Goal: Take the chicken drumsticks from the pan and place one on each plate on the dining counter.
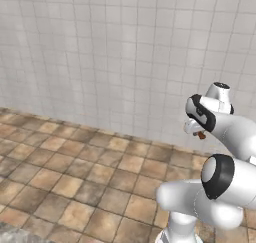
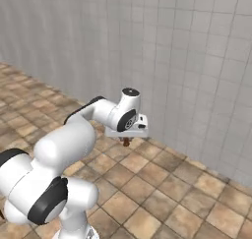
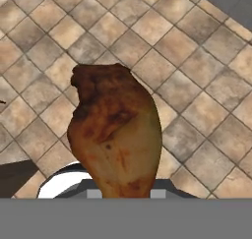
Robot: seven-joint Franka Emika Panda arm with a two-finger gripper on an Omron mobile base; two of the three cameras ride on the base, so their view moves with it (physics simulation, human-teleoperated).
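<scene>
Hand [image 2: 126, 140] clamped on drumstick [image 3: 115, 134], carried high over tiled floor [image 1: 75, 182] — keep grip firm, wrist level, until plate below.

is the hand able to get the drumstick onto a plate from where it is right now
Probably not yet: the hand is shut on the drumstick, but it hangs over tiled floor by a wall; the base likely must drive first.

A golden-brown roasted chicken drumstick [image 3: 114, 134] with darker charred patches stands up from between the gripper's fingers in the hand view, its thick meaty end far from the hand and its narrower end down at the fingers. From the base cameras it shows as a small brown bit [image 2: 126, 142] hanging under the hand, above the tiled floor near the wall.
</scene>
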